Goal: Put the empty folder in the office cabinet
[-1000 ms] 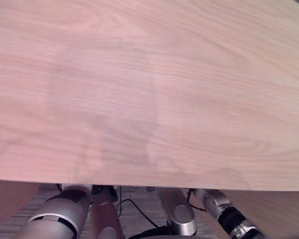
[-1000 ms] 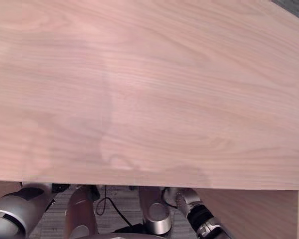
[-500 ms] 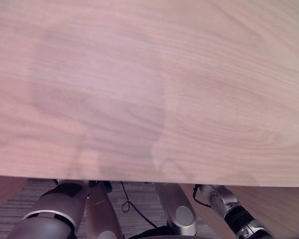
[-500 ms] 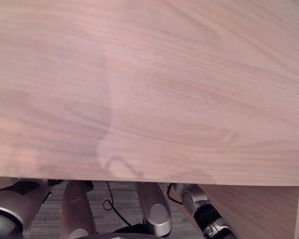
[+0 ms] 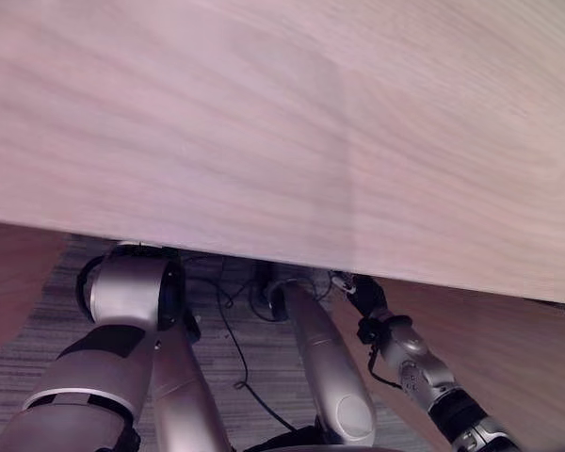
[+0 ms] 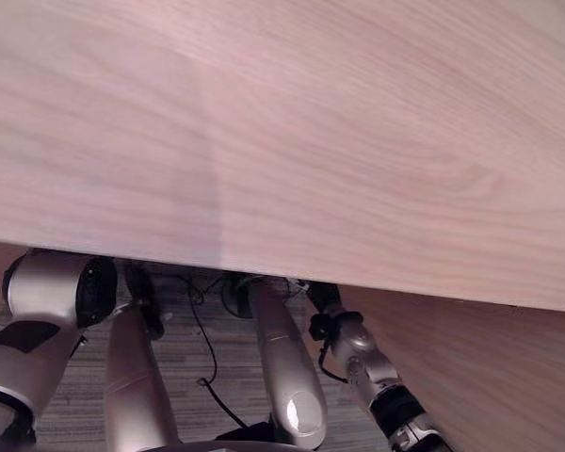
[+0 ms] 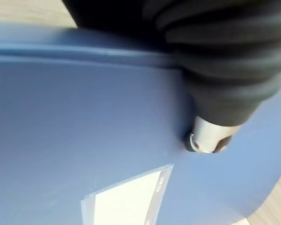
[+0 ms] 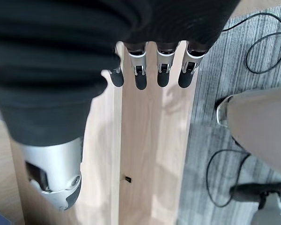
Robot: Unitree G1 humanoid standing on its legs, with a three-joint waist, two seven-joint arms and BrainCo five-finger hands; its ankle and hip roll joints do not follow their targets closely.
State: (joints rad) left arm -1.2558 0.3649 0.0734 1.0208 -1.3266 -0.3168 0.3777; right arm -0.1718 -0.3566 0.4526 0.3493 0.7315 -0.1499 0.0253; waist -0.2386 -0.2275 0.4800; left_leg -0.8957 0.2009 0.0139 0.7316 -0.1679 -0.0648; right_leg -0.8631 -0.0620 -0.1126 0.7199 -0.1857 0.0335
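A blue folder (image 7: 84,140) with a white label (image 7: 126,199) lies right against my left hand (image 7: 208,138) in the left wrist view. The thumb presses on the folder's face, and the fingers are hidden behind it. My right hand (image 8: 140,77) hangs open with relaxed fingers and holds nothing, close above a light wooden cabinet panel (image 8: 150,154). In the eye views my right forearm (image 5: 405,353) reaches up under the edge of a wide wooden top (image 5: 282,122).
The wooden top spans most of both eye views, and its near edge (image 6: 358,287) runs across above my arms. Grey striped carpet (image 8: 225,70) lies beside the wooden panel. A brown wooden side wall (image 5: 508,348) stands at the lower right.
The whole picture has shifted: the wooden top's near edge now sits higher, and more carpet and more of both arms show below it. The camera has moved, not the furniture.
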